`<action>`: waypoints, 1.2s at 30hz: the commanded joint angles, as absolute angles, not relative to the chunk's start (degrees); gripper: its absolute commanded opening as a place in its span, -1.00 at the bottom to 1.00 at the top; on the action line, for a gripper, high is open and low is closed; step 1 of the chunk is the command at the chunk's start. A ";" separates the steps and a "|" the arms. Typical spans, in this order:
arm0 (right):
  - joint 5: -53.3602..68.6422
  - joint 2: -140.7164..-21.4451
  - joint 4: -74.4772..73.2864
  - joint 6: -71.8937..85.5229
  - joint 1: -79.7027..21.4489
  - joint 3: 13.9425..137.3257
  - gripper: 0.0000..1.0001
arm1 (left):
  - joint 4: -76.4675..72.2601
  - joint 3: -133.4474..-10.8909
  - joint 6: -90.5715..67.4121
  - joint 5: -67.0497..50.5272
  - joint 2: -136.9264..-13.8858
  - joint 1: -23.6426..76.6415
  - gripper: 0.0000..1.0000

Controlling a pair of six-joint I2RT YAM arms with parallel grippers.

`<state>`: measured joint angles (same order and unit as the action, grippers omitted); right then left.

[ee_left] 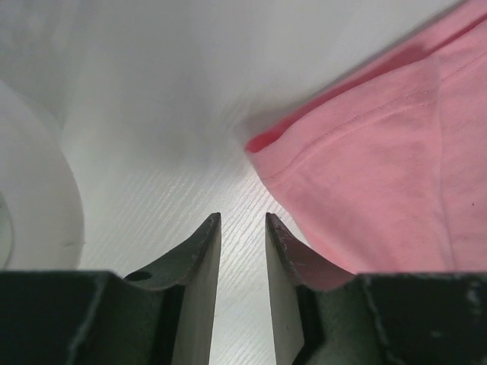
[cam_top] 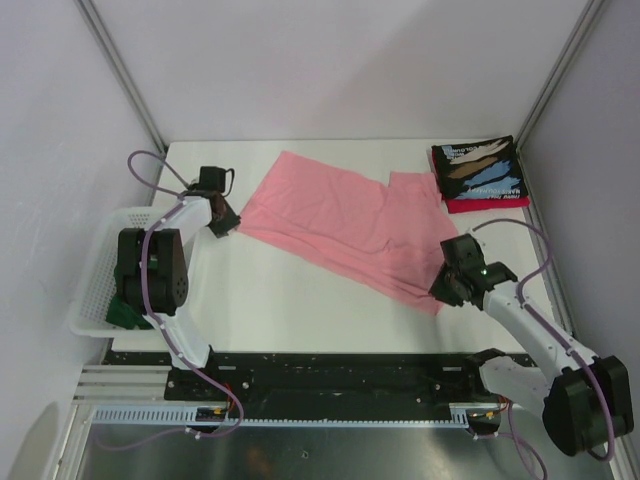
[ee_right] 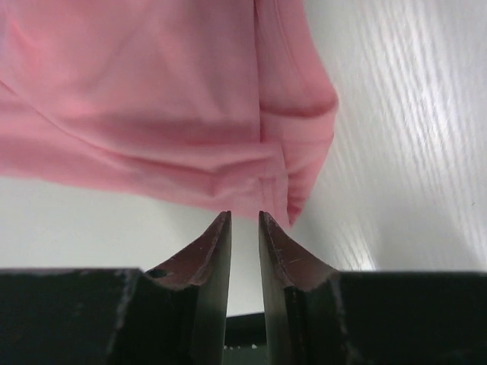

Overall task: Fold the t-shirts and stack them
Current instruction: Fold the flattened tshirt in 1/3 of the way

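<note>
**Pink shirt stretched between 2 slightly parted, empty grippers**

The pink t-shirt (cam_top: 335, 225) is spread flat on the table (cam_top: 300, 320). Its long axis runs diagonally from the far left toward the near right. 1 arm is stationed at each end of that axis. The left gripper (cam_top: 224, 224) is set just beside the far-left corner, and the right gripper (cam_top: 444, 290) just beside the near-right corner. Each end is therefore best reached by the arm on its own side.

In the left wrist view, the hemmed corner of the shirt is seen ahead of the fingertips and near the middle of the picture. Its edge passes close by 1 finger; whether that finger is touched cannot be told. Bare table is seen through the narrow gap between the fingers, so this gripper is parted a little and nothing is held.

In the right wrist view, the bunched corner is seen directly ahead, just beyond the tips. The gap there is also narrow and empty, so nothing is gripped.

A short advance toward the cloth is judged to be needed at both ends before any pinch.

The black printed t-shirt (cam_top: 478, 168) is stacked, folded, on the red t-shirt (cam_top: 492, 204) at the far-right corner, near the pink one. The dark green t-shirt (cam_top: 125, 315) lies in the basket (cam_top: 95, 285) at the left.
</note>
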<state>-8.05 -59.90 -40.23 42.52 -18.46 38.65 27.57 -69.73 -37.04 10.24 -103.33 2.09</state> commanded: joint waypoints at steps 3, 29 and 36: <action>-3.87 -56.23 -42.03 48.27 -21.37 33.58 -0.52 | 26.14 -69.57 -37.98 9.96 -102.30 1.29 -0.32; -8.85 -65.66 -35.00 44.96 -17.98 31.20 -0.13 | 25.98 -69.39 -37.45 9.90 -102.94 0.19 -0.26; -8.05 -68.72 -33.47 44.34 -18.02 30.51 -0.09 | 25.59 -70.49 -36.80 9.82 -104.48 0.18 -0.16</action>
<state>-7.11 -66.74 -35.59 45.12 -18.22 31.51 26.70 -69.73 -37.47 9.65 -103.42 0.93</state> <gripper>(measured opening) 0.448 0.407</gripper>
